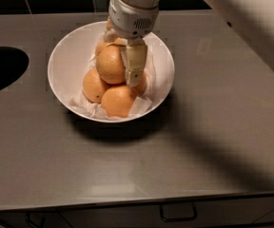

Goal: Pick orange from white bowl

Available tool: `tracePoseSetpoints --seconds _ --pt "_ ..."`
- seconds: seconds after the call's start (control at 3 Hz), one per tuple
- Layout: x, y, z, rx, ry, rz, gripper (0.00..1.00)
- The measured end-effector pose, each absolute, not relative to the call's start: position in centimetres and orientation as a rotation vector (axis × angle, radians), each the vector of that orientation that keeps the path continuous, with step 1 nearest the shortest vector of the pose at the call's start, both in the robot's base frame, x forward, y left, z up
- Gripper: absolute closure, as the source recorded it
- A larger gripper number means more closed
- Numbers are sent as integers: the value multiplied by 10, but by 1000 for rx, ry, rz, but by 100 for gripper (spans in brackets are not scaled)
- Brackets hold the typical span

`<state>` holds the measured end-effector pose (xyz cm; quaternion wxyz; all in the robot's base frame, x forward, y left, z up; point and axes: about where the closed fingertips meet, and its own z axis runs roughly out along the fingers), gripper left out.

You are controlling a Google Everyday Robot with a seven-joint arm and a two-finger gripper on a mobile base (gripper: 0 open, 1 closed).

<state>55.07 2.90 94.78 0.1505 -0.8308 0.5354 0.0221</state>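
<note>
The white bowl (65,61) stands on the grey counter, lined with crumpled white paper. The orange (109,64), large and pale, sits on top of a pile of smaller, deeper-orange fruits (118,100). My gripper (120,61) reaches down into the bowl from above and straddles the orange. One finger (134,63) is at its right side. The other finger is mostly hidden behind the orange at its upper left. The gripper is open around the orange, which still rests on the pile.
A dark round opening (1,69) is cut into the counter at the left. The arm's shadow crosses the counter on the right. A drawer handle (177,213) shows below the front edge. Dark tiles line the back wall.
</note>
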Motion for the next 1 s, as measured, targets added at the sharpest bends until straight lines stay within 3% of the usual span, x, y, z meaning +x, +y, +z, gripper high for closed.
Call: tracePoseSetpoints --seconds 0.67,1.0 --pt "554 33 940 -2398 1532 90 28" --pt "554 33 943 -2398 1532 91 28"
